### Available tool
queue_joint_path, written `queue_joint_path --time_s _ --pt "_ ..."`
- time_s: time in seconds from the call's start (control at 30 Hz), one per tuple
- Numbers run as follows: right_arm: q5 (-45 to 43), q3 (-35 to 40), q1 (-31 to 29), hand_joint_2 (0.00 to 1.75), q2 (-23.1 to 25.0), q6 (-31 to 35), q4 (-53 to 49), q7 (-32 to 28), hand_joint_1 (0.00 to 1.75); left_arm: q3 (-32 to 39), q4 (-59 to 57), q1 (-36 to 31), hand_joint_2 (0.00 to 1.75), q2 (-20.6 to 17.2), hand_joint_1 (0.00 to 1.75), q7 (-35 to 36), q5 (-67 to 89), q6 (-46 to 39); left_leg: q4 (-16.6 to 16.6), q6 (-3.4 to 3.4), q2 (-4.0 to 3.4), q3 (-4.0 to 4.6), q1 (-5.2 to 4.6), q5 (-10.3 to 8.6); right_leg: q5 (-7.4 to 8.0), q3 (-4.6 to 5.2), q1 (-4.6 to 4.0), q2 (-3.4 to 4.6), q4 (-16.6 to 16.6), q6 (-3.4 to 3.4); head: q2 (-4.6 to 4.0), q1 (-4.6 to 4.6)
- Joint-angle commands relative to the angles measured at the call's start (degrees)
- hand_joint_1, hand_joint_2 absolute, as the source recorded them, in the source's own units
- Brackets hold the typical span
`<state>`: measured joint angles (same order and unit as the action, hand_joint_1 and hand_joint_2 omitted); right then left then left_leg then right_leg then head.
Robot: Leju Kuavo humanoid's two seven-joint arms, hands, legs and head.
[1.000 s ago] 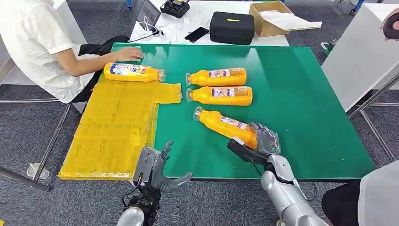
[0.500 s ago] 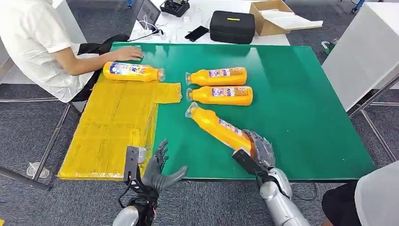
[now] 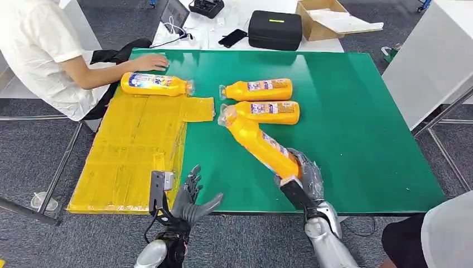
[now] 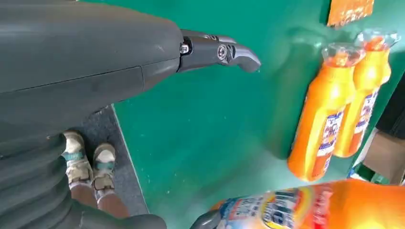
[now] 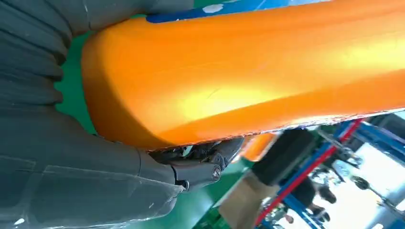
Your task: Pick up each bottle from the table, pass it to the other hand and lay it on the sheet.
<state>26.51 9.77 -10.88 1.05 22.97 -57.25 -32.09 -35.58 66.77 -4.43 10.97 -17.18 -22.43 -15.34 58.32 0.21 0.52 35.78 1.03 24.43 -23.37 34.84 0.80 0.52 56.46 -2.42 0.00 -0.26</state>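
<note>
My right hand (image 3: 304,177) grips the base of an orange bottle (image 3: 257,140) and holds it lifted and tilted, cap pointing toward the far left; the same bottle (image 5: 248,67) fills the right wrist view and its labelled end (image 4: 305,206) shows in the left wrist view. Two more orange bottles (image 3: 257,89) (image 3: 262,112) lie side by side on the green table (image 3: 346,128). Another bottle (image 3: 156,84) lies at the far end of the yellow sheet (image 3: 134,151). My left hand (image 3: 187,201) hovers at the table's near edge, fingers spread and holding nothing.
A person sits at the far left with a hand (image 3: 148,61) resting on the table by the sheet. Behind the table stand a black case (image 3: 274,30), a cardboard box (image 3: 323,19) and a phone (image 3: 233,38). Another person's clothing (image 3: 446,234) is at the near right.
My right hand has lifted the bottle off the table and swung its cap end up toward the two lying bottles. My left hand shifted slightly near the table edge.
</note>
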Motion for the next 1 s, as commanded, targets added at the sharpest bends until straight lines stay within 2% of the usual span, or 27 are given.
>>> queue_joint_path --time_s 0.03,0.13,0.23,0.37,0.5,0.8,1.0 --pt "-4.6 5.8 -0.4 1.75 3.9 -3.7 -4.9 -1.5 1.75 -3.9 -2.6 -3.2 1.75 -2.1 0.0 -0.8 -1.1 1.5 0.0 0.02 -0.15 -0.2 -0.01 0.06 -0.04 -0.14 -0.02 0.06 0.0 0.11 0.0 0.02" --pt "-6.3 10.0 -0.6 1.75 3.8 -4.5 -6.6 -1.6 1.75 -3.7 -5.2 -4.2 1.75 -1.8 0.0 0.1 -2.4 0.5 0.0 0.03 -0.27 -0.16 -0.02 0.07 -0.02 -0.12 -0.01 0.18 0.0 0.1 0.0 0.0" --pt "-7.9 13.6 -0.4 1.75 4.1 -6.9 -8.3 -2.0 1.75 -3.3 -7.5 -5.5 1.75 -0.9 0.0 -1.8 -3.5 0.4 0.0 0.02 -0.12 -0.07 -0.01 0.02 -0.01 -0.05 -0.01 0.03 0.0 0.09 0.0 0.02" --pt "-8.1 16.9 -1.5 1.75 4.3 -6.8 -4.3 -1.9 1.71 -4.4 -7.5 -7.6 1.75 -0.1 0.0 -6.7 -0.1 -2.7 0.0 0.03 -0.07 -0.04 0.01 0.02 -0.02 -0.06 -0.02 0.0 0.0 0.09 0.0 0.0" --pt "-9.3 19.0 -1.6 1.75 5.1 -8.6 -0.8 -2.5 1.73 -4.5 -2.2 -6.2 1.75 -0.7 0.0 -6.9 0.2 -1.6 0.0 0.02 -0.07 -0.02 0.0 0.0 0.0 -0.04 -0.01 0.02 0.0 0.06 0.0 0.0" --pt "-10.2 19.7 -1.3 1.75 5.3 -8.8 1.5 -2.7 1.75 -4.1 4.7 -4.4 1.75 -1.5 0.0 -7.2 -0.4 -1.1 0.0 0.02 -0.07 -0.01 0.01 0.02 -0.02 -0.06 -0.03 0.01 0.0 0.08 0.0 0.02" --pt "-10.2 19.7 -1.3 1.75 5.3 -8.8 1.5 -2.7 1.75 -4.1 4.7 -4.4 1.75 -1.5 0.0 -7.2 -0.4 -1.1 0.0 0.02 -0.05 0.02 0.02 0.01 -0.01 -0.02 -0.03 -0.01 0.0 0.07 0.0 0.04"
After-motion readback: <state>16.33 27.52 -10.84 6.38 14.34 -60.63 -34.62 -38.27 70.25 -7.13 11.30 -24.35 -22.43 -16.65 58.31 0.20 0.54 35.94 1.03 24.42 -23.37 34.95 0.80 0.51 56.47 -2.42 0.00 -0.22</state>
